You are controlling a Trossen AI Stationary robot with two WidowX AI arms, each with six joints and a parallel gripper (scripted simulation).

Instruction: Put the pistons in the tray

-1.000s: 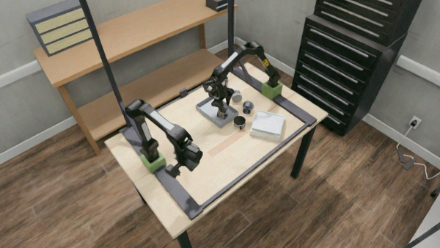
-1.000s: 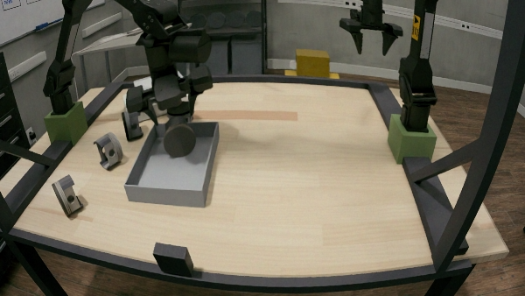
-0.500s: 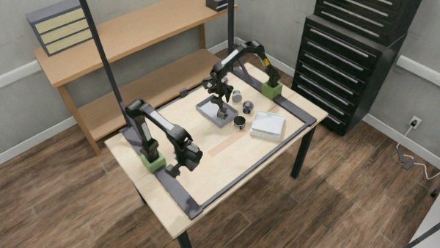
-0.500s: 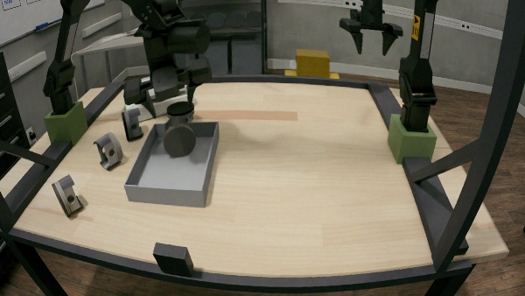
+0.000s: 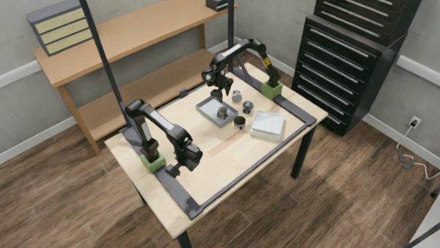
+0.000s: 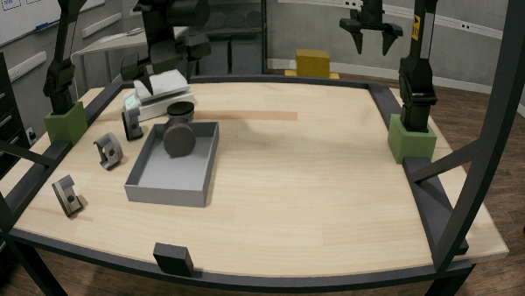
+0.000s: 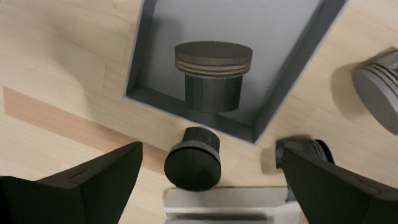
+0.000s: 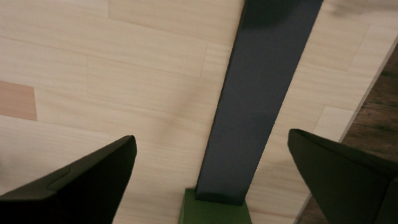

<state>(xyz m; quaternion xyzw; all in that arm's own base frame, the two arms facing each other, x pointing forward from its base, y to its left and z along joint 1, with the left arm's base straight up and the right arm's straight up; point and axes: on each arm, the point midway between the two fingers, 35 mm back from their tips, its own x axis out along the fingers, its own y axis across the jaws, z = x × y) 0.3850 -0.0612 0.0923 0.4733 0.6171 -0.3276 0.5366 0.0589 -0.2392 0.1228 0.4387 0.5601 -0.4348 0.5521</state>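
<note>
Top looks down—exterior faces tray low.

Piston (image 5: 222, 113) (image 6: 179, 140) (image 7: 214, 75) in tray (image 5: 210, 117) (image 6: 166, 196) (image 7: 172, 106) — others outside, near scale (image 5: 267, 126) (image 6: 159, 98) (image 7: 232, 200).
</note>
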